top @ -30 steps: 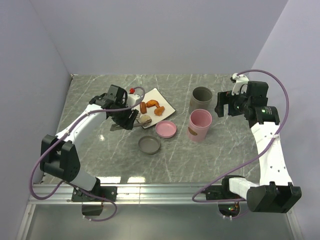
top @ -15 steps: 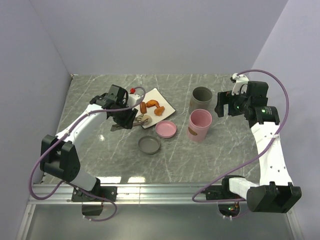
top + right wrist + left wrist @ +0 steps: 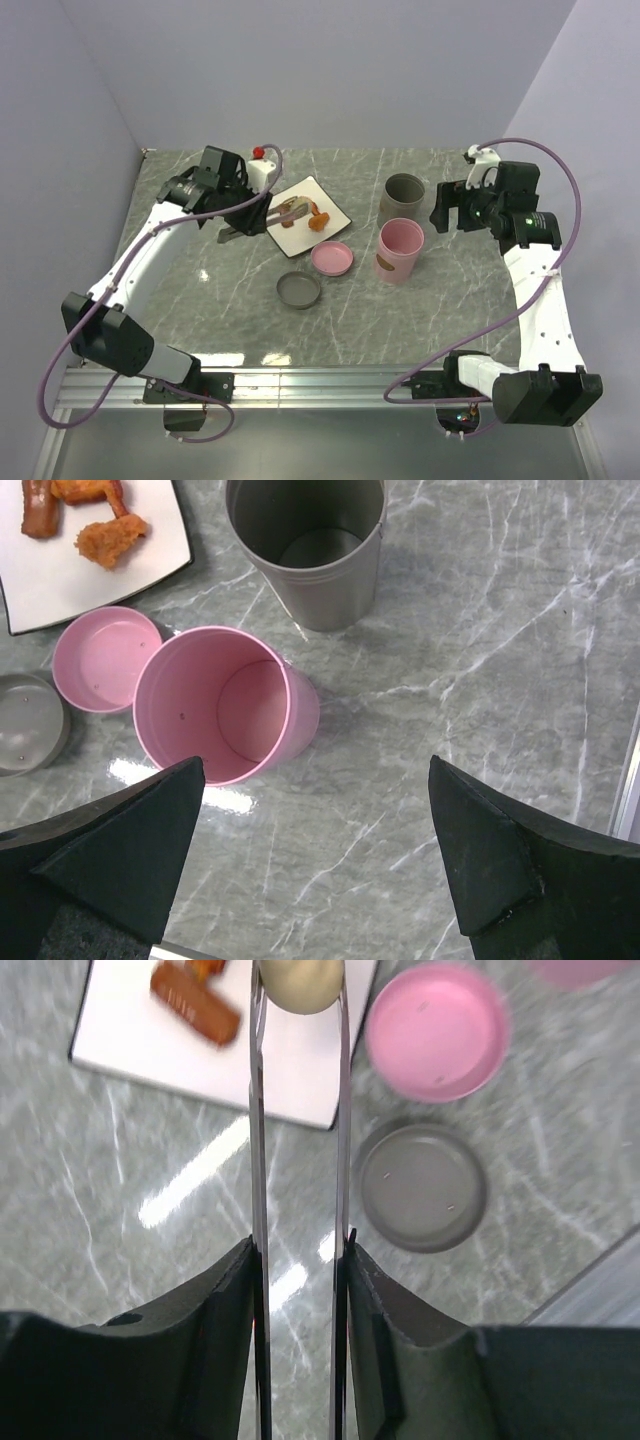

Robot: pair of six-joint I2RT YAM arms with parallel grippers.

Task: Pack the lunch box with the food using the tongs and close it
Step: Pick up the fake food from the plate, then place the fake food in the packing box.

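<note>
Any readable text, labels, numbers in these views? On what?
None readable. The pink cup, grey cup, pink lid, grey lid, plate and tongs are all unmarked.

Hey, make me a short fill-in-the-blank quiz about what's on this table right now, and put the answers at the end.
1. The tongs, held in the left gripper, pinch a pale beige ____.
2. The grey lid and the pink lid both lie flat on the ____.
3. The right gripper hovers with its fingers ____.
4. The pink cup and the grey cup are both upright and ____.
Answers: ball; table; open; empty.
</note>
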